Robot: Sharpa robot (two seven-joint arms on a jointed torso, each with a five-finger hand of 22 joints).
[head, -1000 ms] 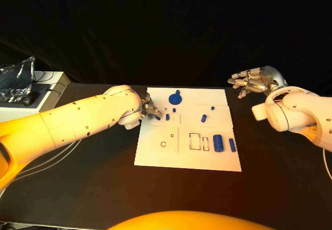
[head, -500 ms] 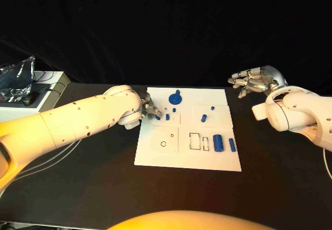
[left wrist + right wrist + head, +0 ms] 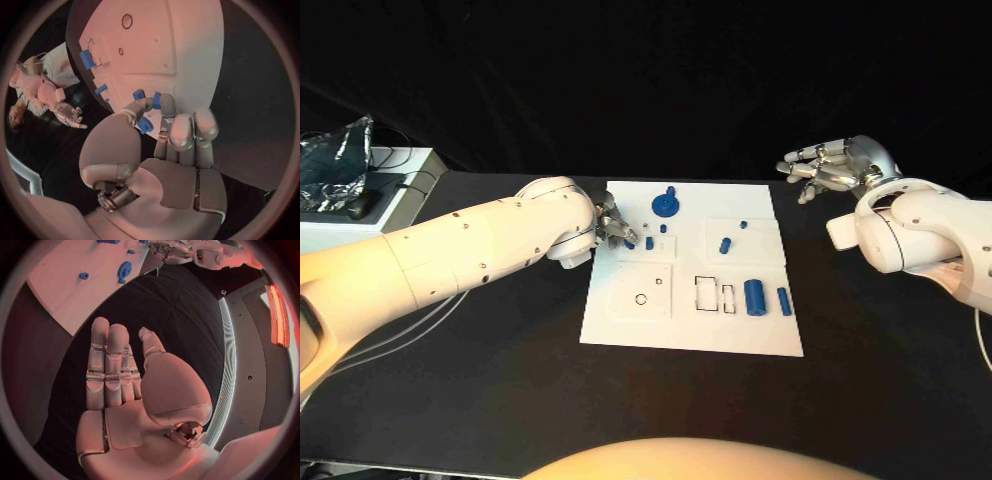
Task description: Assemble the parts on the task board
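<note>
In the head view, your left hand (image 3: 615, 228) sits at the task board's (image 3: 689, 335) left edge, its fingertips at a small blue part; the right hand (image 3: 826, 165) hovers off the far right corner. The left wrist view shows fingertips (image 3: 165, 106) pinching a small blue part (image 3: 156, 100); a slip could drop it. The right wrist view shows straight fingers (image 3: 106, 365), holding nothing.

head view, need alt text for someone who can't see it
The left hand reaches over the left edge of the white task board, fingertips at a small blue part. The right hand hovers open past the board's far right corner.
</note>
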